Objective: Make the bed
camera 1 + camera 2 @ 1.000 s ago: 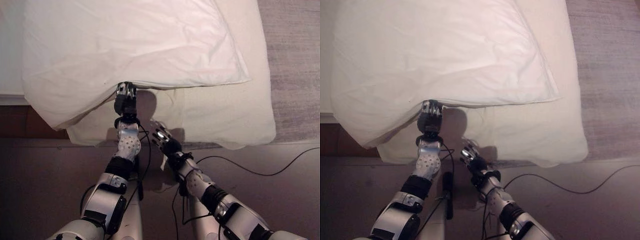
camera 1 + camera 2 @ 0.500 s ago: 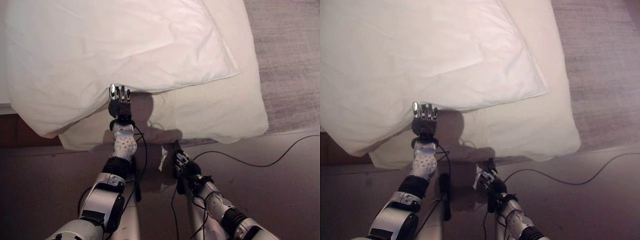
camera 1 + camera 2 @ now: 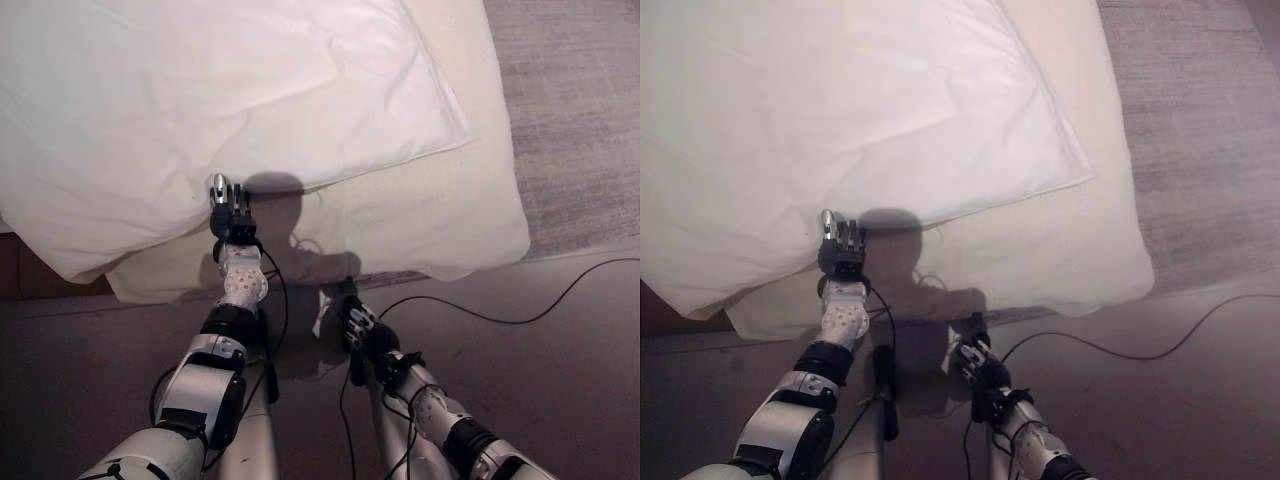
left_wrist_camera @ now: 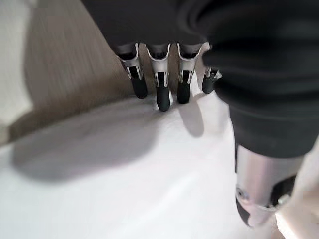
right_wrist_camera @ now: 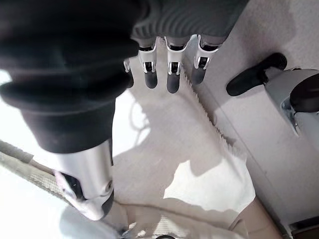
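dark floor runs under the bed edge; left hand, fingers straight and empty, rests at the white pillow edge; right hand hangs relaxed, empty, nearer the robot — straightening step, seemingly; next, nudge pillow square.

Lay soft and matt: white cloth pillow, creased in shallow folds, over cream cloth bedding with a smoother face. Looked rough and woven, matt grey: carpet. Showed glossy silver metal fingers with dull dark tips and a matt ribbed black cover: left hand, straight; likewise right hand, relaxed.
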{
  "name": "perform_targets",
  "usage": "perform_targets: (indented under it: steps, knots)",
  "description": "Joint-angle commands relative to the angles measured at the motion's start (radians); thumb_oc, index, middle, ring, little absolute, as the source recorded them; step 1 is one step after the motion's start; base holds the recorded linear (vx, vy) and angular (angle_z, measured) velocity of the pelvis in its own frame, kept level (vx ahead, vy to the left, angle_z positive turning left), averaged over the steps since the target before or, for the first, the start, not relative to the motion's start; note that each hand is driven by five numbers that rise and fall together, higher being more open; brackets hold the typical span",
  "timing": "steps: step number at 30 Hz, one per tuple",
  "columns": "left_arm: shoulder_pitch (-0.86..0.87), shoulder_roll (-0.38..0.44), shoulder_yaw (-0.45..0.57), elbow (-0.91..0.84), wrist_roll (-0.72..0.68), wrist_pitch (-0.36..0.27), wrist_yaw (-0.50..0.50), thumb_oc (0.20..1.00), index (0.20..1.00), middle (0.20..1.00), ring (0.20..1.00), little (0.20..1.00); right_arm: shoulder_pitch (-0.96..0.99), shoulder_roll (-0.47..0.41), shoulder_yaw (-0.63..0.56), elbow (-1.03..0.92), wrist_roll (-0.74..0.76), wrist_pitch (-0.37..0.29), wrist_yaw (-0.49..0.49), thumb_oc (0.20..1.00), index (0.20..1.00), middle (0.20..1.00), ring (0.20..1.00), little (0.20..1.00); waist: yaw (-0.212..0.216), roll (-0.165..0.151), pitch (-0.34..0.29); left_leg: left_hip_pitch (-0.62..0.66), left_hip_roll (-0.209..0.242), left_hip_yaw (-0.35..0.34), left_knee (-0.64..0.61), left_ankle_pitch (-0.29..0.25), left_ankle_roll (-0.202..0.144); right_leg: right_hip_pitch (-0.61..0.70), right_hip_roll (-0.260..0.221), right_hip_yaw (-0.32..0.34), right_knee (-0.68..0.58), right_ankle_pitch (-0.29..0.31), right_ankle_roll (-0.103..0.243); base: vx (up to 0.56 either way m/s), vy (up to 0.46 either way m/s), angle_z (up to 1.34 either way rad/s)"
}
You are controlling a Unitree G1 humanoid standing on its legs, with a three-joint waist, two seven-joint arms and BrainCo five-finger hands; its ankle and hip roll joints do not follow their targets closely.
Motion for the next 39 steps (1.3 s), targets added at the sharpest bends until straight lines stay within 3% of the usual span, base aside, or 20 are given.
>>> perform_targets:
  steps: [1,11,18,29,38,39]
  knots:
    - [-0.074,0.000,0.033,0.005,0.107,-0.052,0.112,1.000,1.000,1.000,1.000,1.000,0.049,-0.024,-0.011,-0.114,-0.016,0.012,-0.010,1.000,1.000,1.000,1.000,1.000,0.015,0.018,-0.020,-0.084,-0.037,0.000,0.035,-0.004,0.044,-0.001,-0.026,-0.005,-0.063,0.031,0.088,0.00,0.000,0.00]
    - [-0.036,-0.016,0.086,-0.071,0.145,-0.107,0.190,1.000,1.000,1.000,1.000,1.000,0.064,-0.041,-0.016,-0.139,-0.036,0.005,-0.033,1.000,1.000,1.000,1.000,1.000,0.012,0.011,-0.014,-0.095,-0.034,0.004,0.045,-0.010,0.046,-0.018,-0.025,0.003,-0.049,0.030,0.087,0.00,0.000,0.00]
    - [-0.031,-0.002,0.096,-0.051,0.141,-0.099,0.196,1.000,1.000,1.000,1.000,1.000,0.066,-0.042,-0.003,-0.143,-0.045,0.011,-0.036,1.000,1.000,1.000,1.000,1.000,0.011,0.006,-0.013,-0.093,-0.032,0.009,0.049,-0.017,0.045,-0.020,-0.022,0.007,-0.041,0.022,0.086,0.01,0.000,-0.02]
    - [-0.173,0.143,0.072,0.135,0.108,-0.027,0.065,1.000,1.000,1.000,1.000,1.000,0.086,-0.068,0.023,-0.122,-0.065,0.015,-0.001,1.000,1.000,1.000,1.000,1.000,-0.017,-0.008,-0.033,-0.108,-0.024,0.020,0.056,-0.023,0.042,-0.040,-0.017,0.019,-0.036,0.025,0.093,0.00,0.000,0.00]
    - [-0.234,0.189,0.024,0.203,0.102,0.017,-0.029,1.000,1.000,1.000,1.000,1.000,0.107,-0.083,0.021,-0.114,-0.071,0.021,0.017,1.000,1.000,1.000,1.000,1.000,-0.033,-0.003,-0.060,-0.131,-0.020,0.022,0.064,-0.024,0.037,-0.062,-0.019,0.019,-0.037,0.026,0.096,0.01,0.002,-0.04]
    - [-0.240,0.190,0.019,0.206,0.101,0.016,-0.031,0.558,0.558,0.558,0.558,0.558,0.108,-0.084,0.021,-0.112,-0.071,0.022,0.017,1.000,1.000,1.000,1.000,1.000,-0.034,-0.002,-0.063,-0.132,-0.020,0.022,0.064,-0.023,0.036,-0.062,-0.019,0.019,-0.037,0.025,0.096,0.00,0.000,0.00]
